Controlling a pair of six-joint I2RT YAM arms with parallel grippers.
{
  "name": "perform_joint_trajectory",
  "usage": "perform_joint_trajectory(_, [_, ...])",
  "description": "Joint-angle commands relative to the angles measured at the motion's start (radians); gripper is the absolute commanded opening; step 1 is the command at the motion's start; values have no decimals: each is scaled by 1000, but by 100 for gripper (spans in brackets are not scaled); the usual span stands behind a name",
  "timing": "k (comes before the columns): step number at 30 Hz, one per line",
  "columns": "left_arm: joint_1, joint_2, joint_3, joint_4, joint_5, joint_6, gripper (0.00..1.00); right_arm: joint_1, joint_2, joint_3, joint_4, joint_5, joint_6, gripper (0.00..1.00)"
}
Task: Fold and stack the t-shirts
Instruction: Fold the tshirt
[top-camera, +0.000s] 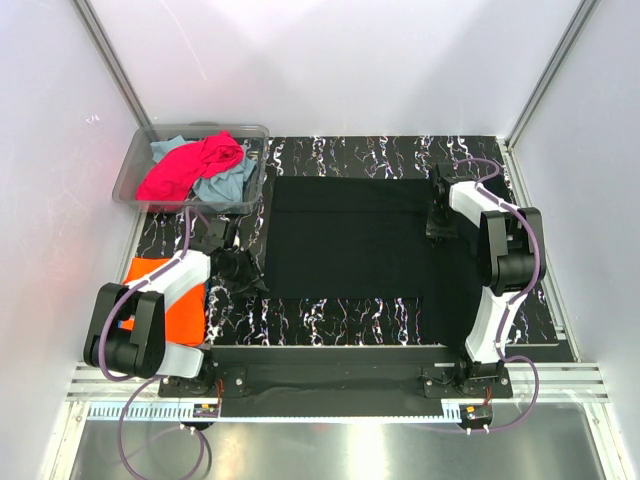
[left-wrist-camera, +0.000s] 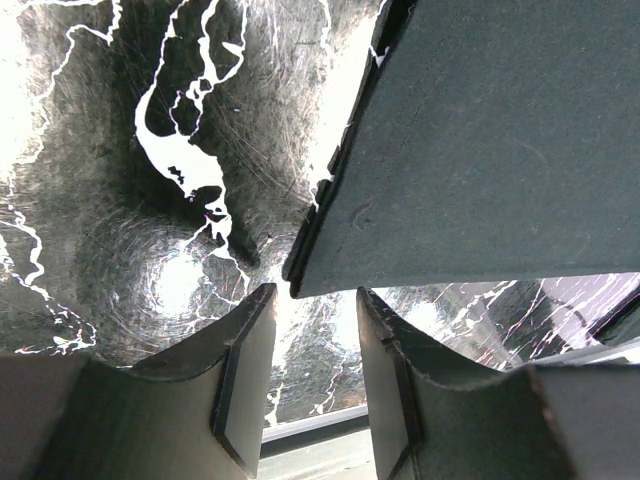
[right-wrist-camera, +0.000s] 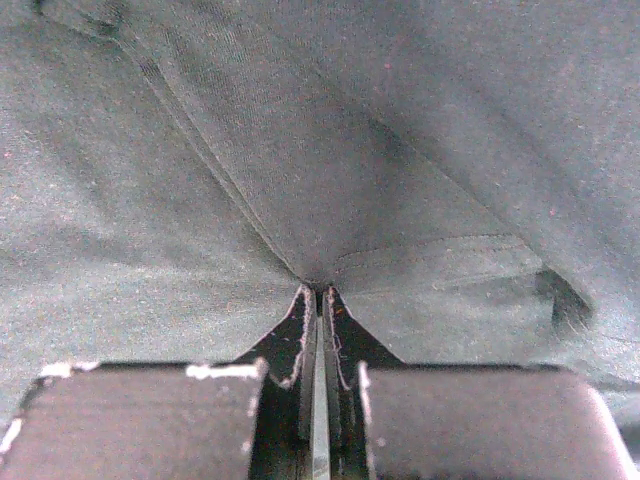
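Note:
A large black t-shirt (top-camera: 350, 240) lies spread flat across the middle of the table. My right gripper (top-camera: 438, 228) is down on its right part. In the right wrist view the jaws (right-wrist-camera: 318, 294) are shut on a pinched ridge of the black t-shirt (right-wrist-camera: 400, 150). My left gripper (top-camera: 245, 272) sits at the shirt's lower left corner. In the left wrist view it is open (left-wrist-camera: 313, 296), with the corner of the black t-shirt (left-wrist-camera: 480, 150) just ahead of the fingertips and nothing between them. A folded orange t-shirt (top-camera: 150, 285) lies at the left, partly under the left arm.
A clear plastic bin (top-camera: 135, 170) at the back left holds a magenta-pink t-shirt (top-camera: 190, 168) on top of a light teal-blue one (top-camera: 228, 185). The table top (top-camera: 330, 320) is black marble-patterned. White walls close in the left, back and right.

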Motion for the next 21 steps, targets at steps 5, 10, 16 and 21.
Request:
perform_joint_trajectory(5, [6,-12,24,10,18,14,42,5,-82,66,-122,16,-7,4])
perform_joint_trajectory(10, [6,-18,19,11,20,11,43,5,-94,84,-166,-23,1,1])
perform_joint_trajectory(16, [8,-21,16,11,20,9,43,5,-85,94,-205,-112,-11,0])
perform_joint_trajectory(21, [9,-23,15,13,15,9,43,5,-67,86,-214,-162,21,1])
